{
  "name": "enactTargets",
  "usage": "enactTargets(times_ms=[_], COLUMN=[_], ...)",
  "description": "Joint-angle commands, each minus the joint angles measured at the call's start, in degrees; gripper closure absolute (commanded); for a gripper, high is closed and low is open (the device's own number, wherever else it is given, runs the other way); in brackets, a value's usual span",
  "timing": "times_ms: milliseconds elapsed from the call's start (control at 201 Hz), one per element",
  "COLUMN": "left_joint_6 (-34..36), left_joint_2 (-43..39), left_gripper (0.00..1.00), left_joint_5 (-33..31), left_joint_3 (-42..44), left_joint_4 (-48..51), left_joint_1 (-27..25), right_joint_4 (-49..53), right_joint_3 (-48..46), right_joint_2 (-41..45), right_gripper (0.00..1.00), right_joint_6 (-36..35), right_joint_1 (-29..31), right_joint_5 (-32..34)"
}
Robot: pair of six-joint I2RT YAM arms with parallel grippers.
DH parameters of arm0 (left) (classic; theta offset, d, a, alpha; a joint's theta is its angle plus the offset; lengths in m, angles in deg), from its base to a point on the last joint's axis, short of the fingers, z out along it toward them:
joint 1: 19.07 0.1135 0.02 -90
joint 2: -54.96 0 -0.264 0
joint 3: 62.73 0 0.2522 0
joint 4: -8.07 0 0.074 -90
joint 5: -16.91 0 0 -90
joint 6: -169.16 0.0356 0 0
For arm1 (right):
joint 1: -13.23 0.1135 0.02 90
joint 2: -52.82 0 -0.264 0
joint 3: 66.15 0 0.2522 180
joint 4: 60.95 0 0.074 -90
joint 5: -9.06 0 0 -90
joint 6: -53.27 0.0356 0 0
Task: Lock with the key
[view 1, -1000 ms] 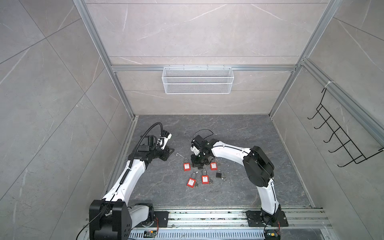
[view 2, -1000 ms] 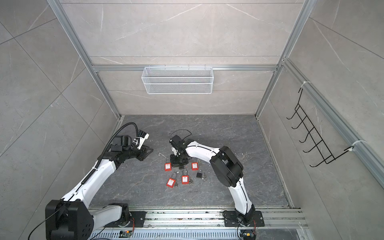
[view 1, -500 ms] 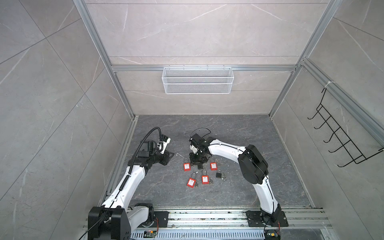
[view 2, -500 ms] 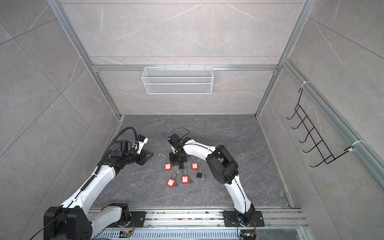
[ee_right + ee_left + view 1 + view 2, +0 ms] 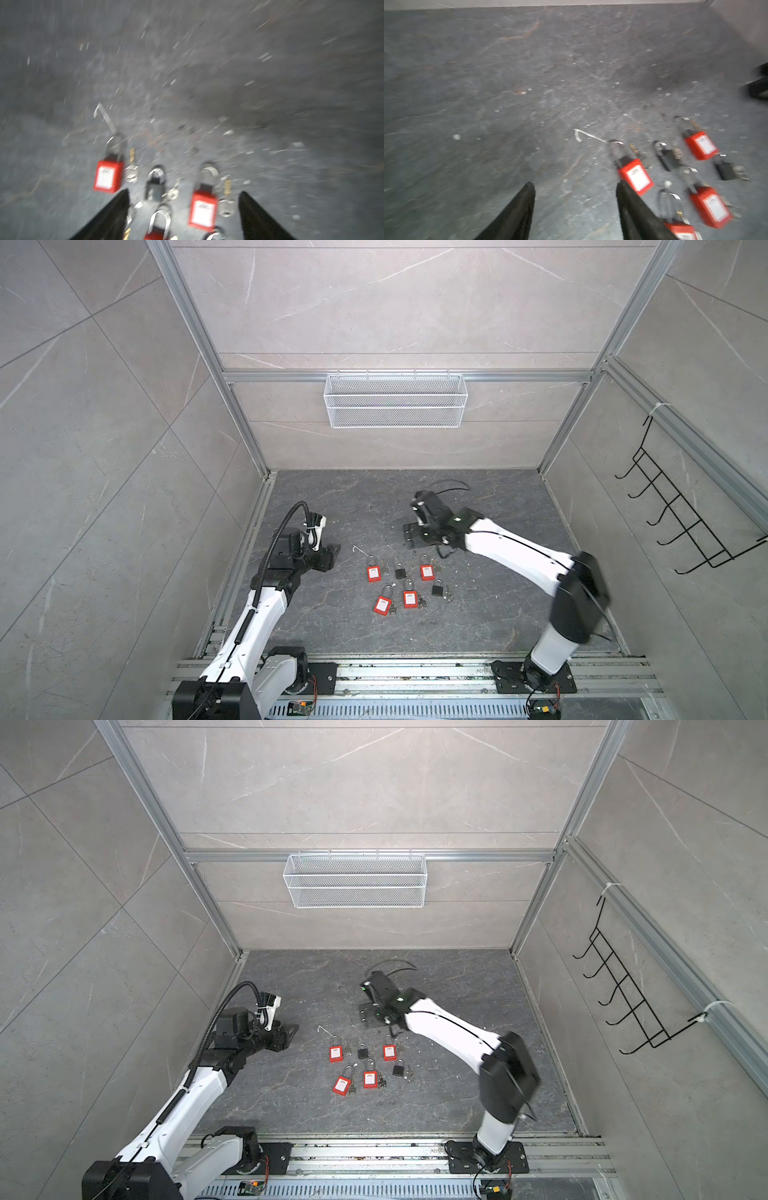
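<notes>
Several padlocks lie in a cluster on the dark floor, each with a key beside it. They include a red padlock (image 5: 374,573) (image 5: 336,1053) (image 5: 636,177) and a black padlock (image 5: 400,572) (image 5: 363,1052) (image 5: 154,186). My left gripper (image 5: 328,558) (image 5: 286,1035) (image 5: 575,184) hovers left of the cluster, open and empty. My right gripper (image 5: 415,535) (image 5: 372,1017) (image 5: 184,193) is behind the cluster, wide open and empty. In the right wrist view another red padlock (image 5: 202,212) and its key (image 5: 227,197) lie on the floor below the gap. Both wrist views are blurred.
A bent white strip (image 5: 359,549) lies on the floor left of the locks. A white wire basket (image 5: 395,400) hangs on the back wall and a black hook rack (image 5: 681,522) on the right wall. A metal rail (image 5: 415,672) runs along the front.
Both grippers have opened. My right gripper has lifted off the locks and pulled back toward the rear. My left gripper has drawn slightly away to the left front.
</notes>
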Motion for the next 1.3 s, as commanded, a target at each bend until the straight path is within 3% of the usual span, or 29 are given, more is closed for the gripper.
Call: enactTargets(times_ms=[0,85,209,259,289,329,433,528,588,627,687,757,886,926,1295], left_joint_6=[-2.72,-4.37,-3.42,-2.48,-1.35,0.42,-1.04,-1.92,-2.14,-2.35,-3.5,-4.1,-4.18,-4.1,-4.1], left_joint_2=[1.27,4.16,11.56,15.72,17.03,18.24,23.08,26.88,28.33,27.8,28.23,28.51,28.5,28.51,28.33], left_gripper=[0.31,0.3,0.31,0.29,0.22,0.21,0.19,0.18,0.17,0.14,0.12,0.08,0.06,0.0,0.0], left_joint_5=[-9.56,-11.02,-9.18,-6.47,-4.9,-3.42,-5.9,-7.57,-8.15,-8.78,-11.28,-11.61,-11.77,-12.01,-12.11], left_joint_3=[3.49,7.72,13.45,15.76,15.51,14.99,18.3,20.3,20.01,18.53,15.64,13.01,13.14,13.17,13.32], left_joint_4=[-11.13,-21.12,-39.4,-49.33,-50.65,-51.44,-62.03,-68.56,-70.08,-66.13,-61.49,-56.44,-56.8,-56.85,-56.98], left_joint_1=[2.68,4.78,5.64,5.63,5.64,5.63,6.33,6.46,6.51,6.45,6.76,7.23,7.23,7.2,7.19], right_joint_4=[-17.78,-28.23,-41.34,-53.71,-59.52,-65.01,-70.06,-85.5,-83.67,-89.84,-81.35,-86.27,-84.22,-82.78,-81.99], right_joint_3=[-15.5,-24.36,-33.62,-40.15,-43.32,-45.83,-48.94,-54.67,-54.83,-54.89,-52.94,-53.89,-53.27,-53.06,-52.1], right_joint_2=[10.06,14.62,13.66,13.04,12.49,11.41,9.03,4.3,3.8,0.4,2.7,1.25,1.7,2.1,1.41], right_gripper=[0.0,0.01,0.0,0.01,0.01,0.01,0.0,0.0,0.01,0.01,0.01,0.01,0.01,0.01,0.0], right_joint_6=[-8.69,-15.35,-17.32,-18.6,-19.13,-20.12,-20.65,-21.45,-19.99,-21.62,-20.35,-20.69,-20.31,-20.22,-20.2], right_joint_1=[-6.47,-14.17,-24.9,-26.82,-27.83,-28.56,-29.13,-30.09,-31.87,-31.92,-32.78,-33.18,-33.58,-33.58,-34.07], right_joint_5=[18.26,15.21,12.4,12.23,10.2,7.91,3.51,-0.17,-3.37,-4.42,-6.61,-6.88,-7.74,-7.75,-9.56])
